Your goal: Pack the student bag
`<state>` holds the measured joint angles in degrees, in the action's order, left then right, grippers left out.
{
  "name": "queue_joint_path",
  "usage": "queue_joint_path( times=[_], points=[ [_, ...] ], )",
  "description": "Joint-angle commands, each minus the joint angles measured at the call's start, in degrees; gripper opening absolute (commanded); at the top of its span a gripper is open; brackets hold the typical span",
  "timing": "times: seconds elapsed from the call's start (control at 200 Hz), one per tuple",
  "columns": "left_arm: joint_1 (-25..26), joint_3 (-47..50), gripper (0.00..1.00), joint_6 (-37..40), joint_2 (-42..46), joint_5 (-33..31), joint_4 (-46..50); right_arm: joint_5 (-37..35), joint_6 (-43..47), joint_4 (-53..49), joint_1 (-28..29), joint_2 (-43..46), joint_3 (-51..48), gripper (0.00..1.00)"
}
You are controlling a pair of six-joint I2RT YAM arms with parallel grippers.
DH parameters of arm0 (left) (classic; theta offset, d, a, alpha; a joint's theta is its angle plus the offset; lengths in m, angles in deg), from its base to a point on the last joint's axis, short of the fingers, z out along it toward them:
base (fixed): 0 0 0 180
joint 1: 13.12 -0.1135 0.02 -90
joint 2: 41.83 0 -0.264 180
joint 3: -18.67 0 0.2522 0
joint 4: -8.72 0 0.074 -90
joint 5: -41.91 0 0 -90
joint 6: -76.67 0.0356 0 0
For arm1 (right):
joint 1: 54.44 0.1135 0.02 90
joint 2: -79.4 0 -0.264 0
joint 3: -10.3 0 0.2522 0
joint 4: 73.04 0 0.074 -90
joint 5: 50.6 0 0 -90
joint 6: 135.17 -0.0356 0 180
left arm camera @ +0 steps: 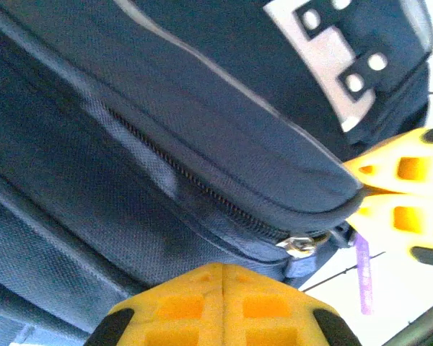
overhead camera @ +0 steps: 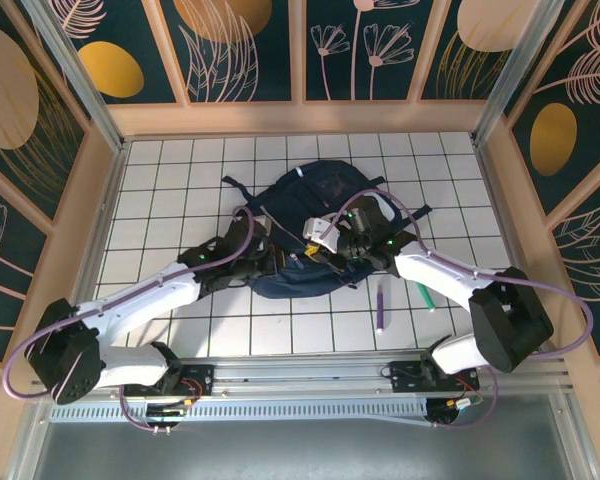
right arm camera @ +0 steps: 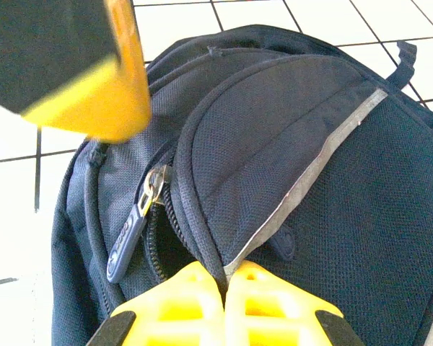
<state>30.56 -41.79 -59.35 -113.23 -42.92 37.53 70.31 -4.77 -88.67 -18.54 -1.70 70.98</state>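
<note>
The navy student bag [overhead camera: 310, 215] lies in the middle of the tiled table, with both grippers at its near end. My right gripper [right arm camera: 225, 277] is shut on the edge of a front pocket panel of the student bag [right arm camera: 332, 180], next to a partly open zip with a blue pull tab [right arm camera: 126, 234]. My left gripper [left arm camera: 222, 277] is shut, its tips hovering above the student bag [left arm camera: 130, 144] near a closed zip and its metal slider [left arm camera: 299, 245]. The grey buckled flap [left arm camera: 332, 58] is at the upper right of the left wrist view.
A purple pen [overhead camera: 381, 305] and a green pen [overhead camera: 426, 296] lie on the tiles right of the bag's near end. Wooden walls [overhead camera: 300, 118] enclose the table on three sides. The two grippers are close together over the bag.
</note>
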Motion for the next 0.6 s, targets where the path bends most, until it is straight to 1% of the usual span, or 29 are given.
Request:
queue_joint_path(
  times=[0.0,0.015,0.03,0.07,0.125,0.215,0.305,0.365,0.445,0.515,0.596],
  points=[
    [-1.42,3.13,0.22,4.47,2.89,17.21,-8.91,1.75,-0.82,1.53,0.16,1.17,3.44,0.00],
    [-1.44,3.40,0.34,3.30,2.66,18.96,-10.36,2.04,-2.15,1.80,0.14,0.86,3.82,0.00],
    [-1.42,3.65,0.40,1.99,2.34,20.14,-11.36,2.16,-3.99,2.14,0.15,0.49,4.23,0.00],
    [-1.41,3.97,0.46,-1.83,1.12,21.65,-12.82,2.30,-8.95,3.41,0.43,-0.69,5.66,0.00],
    [-1.44,4.03,0.52,-4.92,-0.79,23.22,-13.23,3.06,-13.18,4.60,0.74,-2.14,7.07,0.00],
    [-1.33,3.38,0.56,-6.80,-2.01,20.73,-10.27,3.85,-17.93,8.12,1.52,-3.29,7.10,0.00],
    [-1.32,2.36,0.58,-8.52,-1.91,13.69,-5.22,5.75,-21.97,11.75,1.52,-3.78,5.96,0.00],
    [-1.34,1.66,0.57,-9.10,-2.21,10.57,-2.86,7.53,-23.17,12.86,1.71,-3.95,5.67,0.00],
    [-1.33,0.42,0.57,-9.48,-2.50,5.15,0.96,8.19,-22.36,12.90,2.48,-3.79,5.38,0.00],
    [-1.40,-1.12,0.58,-8.81,-3.10,-1.15,5.05,7.95,-20.12,11.39,3.24,-3.52,5.51,0.00],
    [-1.34,-3.45,0.58,-8.22,-4.16,-6.09,8.83,8.03,-17.84,9.76,3.89,-3.26,5.72,0.00]
  ],
)
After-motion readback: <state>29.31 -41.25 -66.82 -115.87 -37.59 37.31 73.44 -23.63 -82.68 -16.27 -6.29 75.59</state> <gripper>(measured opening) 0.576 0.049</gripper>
